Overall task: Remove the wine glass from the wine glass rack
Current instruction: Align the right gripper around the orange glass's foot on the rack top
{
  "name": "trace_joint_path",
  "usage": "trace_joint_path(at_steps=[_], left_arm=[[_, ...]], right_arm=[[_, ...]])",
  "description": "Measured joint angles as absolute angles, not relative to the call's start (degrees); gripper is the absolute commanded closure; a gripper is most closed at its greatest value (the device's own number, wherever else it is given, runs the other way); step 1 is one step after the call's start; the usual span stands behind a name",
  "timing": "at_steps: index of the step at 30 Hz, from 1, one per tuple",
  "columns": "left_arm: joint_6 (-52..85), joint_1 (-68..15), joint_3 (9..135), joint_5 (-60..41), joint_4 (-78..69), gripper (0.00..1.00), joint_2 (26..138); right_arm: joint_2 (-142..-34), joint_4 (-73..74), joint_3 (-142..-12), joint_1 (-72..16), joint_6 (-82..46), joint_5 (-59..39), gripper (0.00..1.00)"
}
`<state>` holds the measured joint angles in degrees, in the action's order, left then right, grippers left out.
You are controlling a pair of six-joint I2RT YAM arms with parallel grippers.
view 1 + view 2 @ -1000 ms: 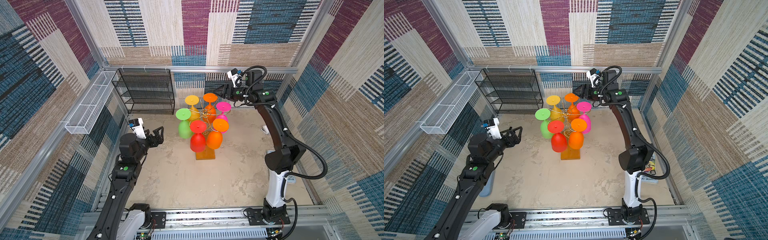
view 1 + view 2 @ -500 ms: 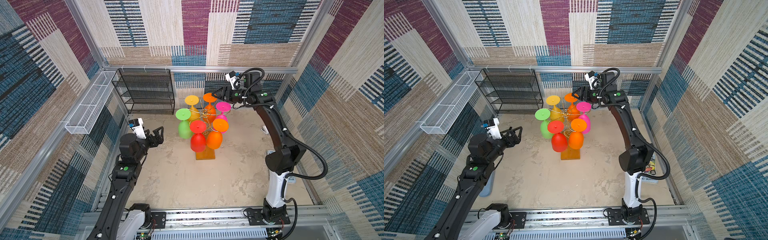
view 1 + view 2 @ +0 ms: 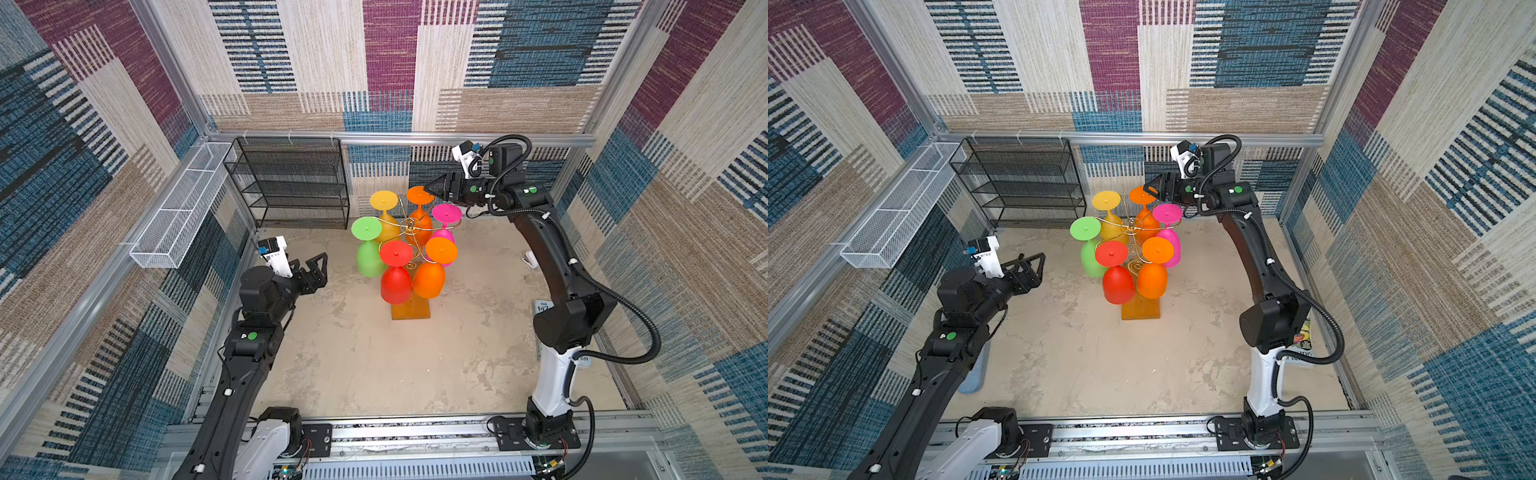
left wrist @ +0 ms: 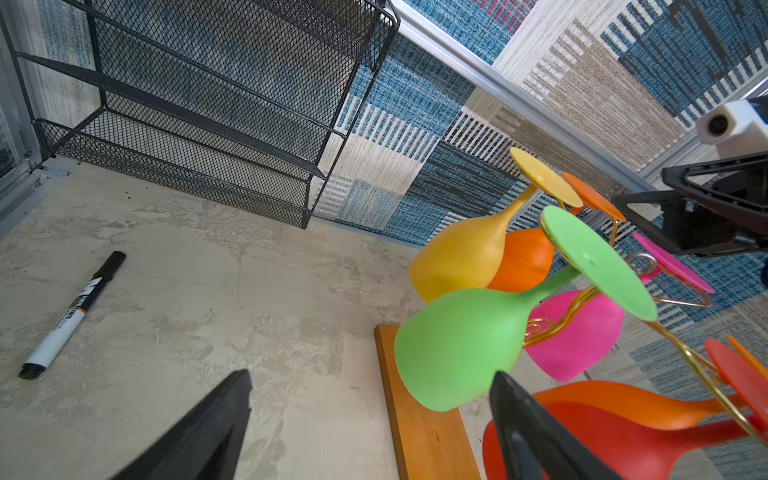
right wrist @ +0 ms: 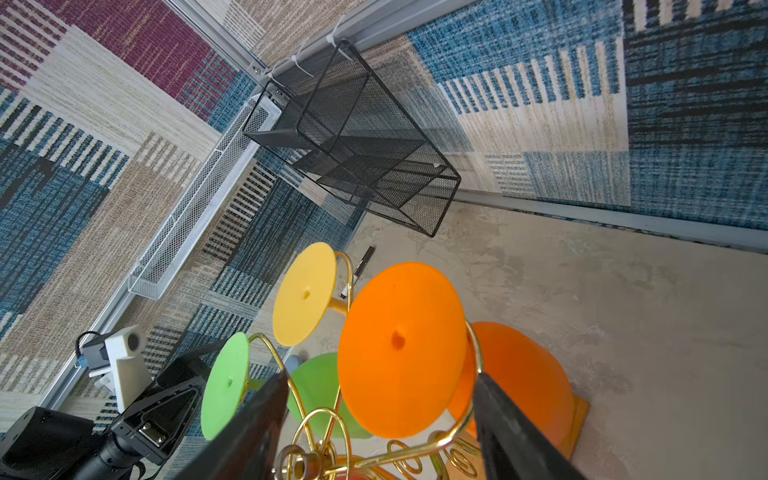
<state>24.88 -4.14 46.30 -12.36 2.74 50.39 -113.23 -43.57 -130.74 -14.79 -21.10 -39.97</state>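
Observation:
The wine glass rack point(image 3: 410, 311) point(image 3: 1140, 309) is a gold wire tree on an orange-brown wooden base point(image 4: 424, 424) point(image 5: 579, 419). Several coloured glasses hang on it upside down. My right gripper point(image 3: 427, 189) point(image 3: 1147, 188) point(image 5: 382, 376) is at the rack's back top, open. The round foot of the back orange wine glass point(image 3: 419, 195) point(image 3: 1141, 194) point(image 5: 401, 349) sits between its fingers, with a gap on one side. My left gripper point(image 3: 318, 266) point(image 3: 1034, 264) point(image 4: 372, 375) hangs open and empty, left of the rack, near the green glass point(image 4: 457, 345).
A black mesh shelf unit point(image 3: 291, 183) stands against the back wall. A white wire basket point(image 3: 178, 208) hangs on the left wall. A marker point(image 4: 70, 316) lies on the floor by the shelf. A booklet point(image 3: 1304, 340) lies behind the right arm's base.
My right gripper has barely moved, still at the back orange glass's foot, and its jaws have narrowed a little. The left arm has not moved.

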Motion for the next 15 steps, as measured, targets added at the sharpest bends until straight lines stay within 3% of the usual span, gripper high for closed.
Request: trace_joint_path(at_steps=[15], left_arm=[[25.1, -4.1, 45.8, -12.3, 2.3, 0.08, 50.2]], right_arm=[[-114.2, -43.3, -130.9, -14.8, -22.1, -41.6, 0.32]])
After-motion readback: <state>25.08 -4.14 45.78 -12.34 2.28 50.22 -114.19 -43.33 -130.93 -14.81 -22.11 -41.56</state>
